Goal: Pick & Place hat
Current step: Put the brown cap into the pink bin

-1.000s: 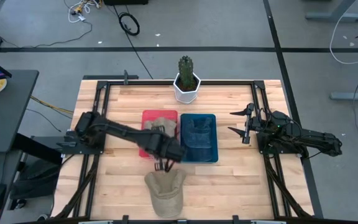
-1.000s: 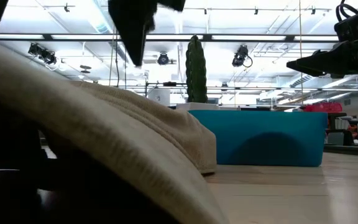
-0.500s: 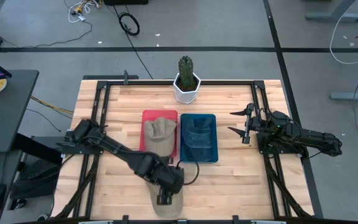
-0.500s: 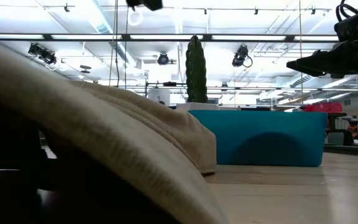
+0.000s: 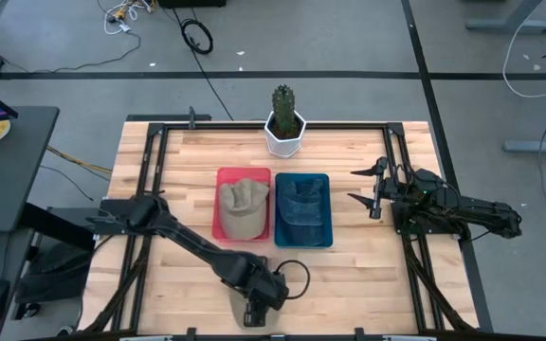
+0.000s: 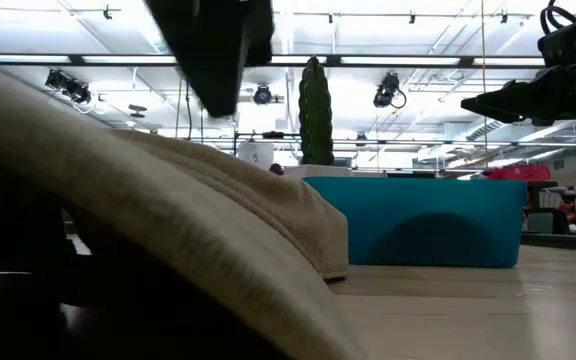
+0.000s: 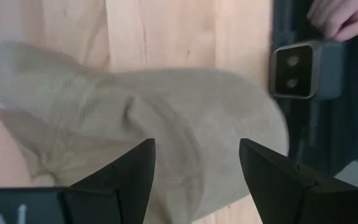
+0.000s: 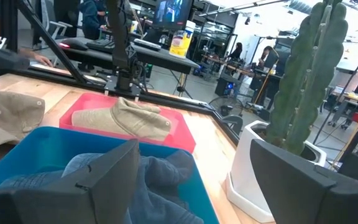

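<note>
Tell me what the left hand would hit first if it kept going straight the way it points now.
Most likely the beige hat on the table's near edge. The left hand points down at it with fingers open, the hat's crown filling the gap ahead. How much gap remains is unclear.

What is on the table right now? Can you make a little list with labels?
loose hat: tan hat lying on the wood near the table's front edge
left end effector: open, right above the tan hat
red bin: red bin holding another tan hat
blue bin: blue bin holding a denim hat
plant: cactus in a white pot at the back edge
right end effector: open, waiting at the right side
</note>
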Robot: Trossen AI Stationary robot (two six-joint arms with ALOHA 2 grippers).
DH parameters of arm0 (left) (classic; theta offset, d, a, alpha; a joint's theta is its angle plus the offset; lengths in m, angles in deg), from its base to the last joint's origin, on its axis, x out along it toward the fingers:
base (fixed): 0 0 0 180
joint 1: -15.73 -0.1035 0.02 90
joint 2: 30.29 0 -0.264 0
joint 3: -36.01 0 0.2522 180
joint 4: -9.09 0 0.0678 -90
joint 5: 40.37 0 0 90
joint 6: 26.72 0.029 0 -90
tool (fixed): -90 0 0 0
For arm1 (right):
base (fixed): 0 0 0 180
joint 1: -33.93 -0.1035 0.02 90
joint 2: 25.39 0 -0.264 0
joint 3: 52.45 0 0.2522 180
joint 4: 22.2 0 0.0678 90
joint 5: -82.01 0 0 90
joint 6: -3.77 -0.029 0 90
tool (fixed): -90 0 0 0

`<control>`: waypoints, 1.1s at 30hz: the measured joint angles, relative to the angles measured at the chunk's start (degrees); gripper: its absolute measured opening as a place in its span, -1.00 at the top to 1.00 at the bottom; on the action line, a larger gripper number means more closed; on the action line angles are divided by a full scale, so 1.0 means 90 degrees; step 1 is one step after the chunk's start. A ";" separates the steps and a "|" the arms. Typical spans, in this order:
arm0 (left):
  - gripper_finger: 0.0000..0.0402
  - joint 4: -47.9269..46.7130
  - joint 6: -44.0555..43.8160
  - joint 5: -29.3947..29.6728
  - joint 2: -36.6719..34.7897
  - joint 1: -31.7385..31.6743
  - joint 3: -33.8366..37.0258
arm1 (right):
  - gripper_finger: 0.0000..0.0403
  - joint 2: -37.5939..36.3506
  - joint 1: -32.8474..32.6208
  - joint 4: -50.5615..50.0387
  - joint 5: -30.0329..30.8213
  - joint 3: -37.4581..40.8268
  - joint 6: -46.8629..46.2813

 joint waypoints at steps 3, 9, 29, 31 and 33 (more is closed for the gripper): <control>-0.19 -0.0114 -0.0106 -0.0221 0.0169 -0.0002 0.0000 | -0.55 0.0000 -0.0002 0.0000 0.0000 0.0000 0.0000; -0.18 -0.0123 -0.0109 -0.0580 0.0408 -0.0002 0.0000 | -0.55 0.0000 -0.0002 0.0002 0.0002 0.0000 0.0000; 0.98 -0.0676 0.0476 -0.1123 0.0392 -0.0053 -0.0002 | -0.55 0.0000 -0.0002 0.0002 0.0002 0.0000 0.0000; 0.98 -0.0904 0.0491 -0.1100 0.0316 -0.0059 0.0000 | -0.55 0.0000 -0.0002 0.0002 0.0000 0.0000 0.0000; 0.98 -0.1005 0.0491 -0.1022 0.0173 -0.0080 0.0000 | -0.55 0.0000 -0.0002 0.0002 0.0000 0.0000 0.0000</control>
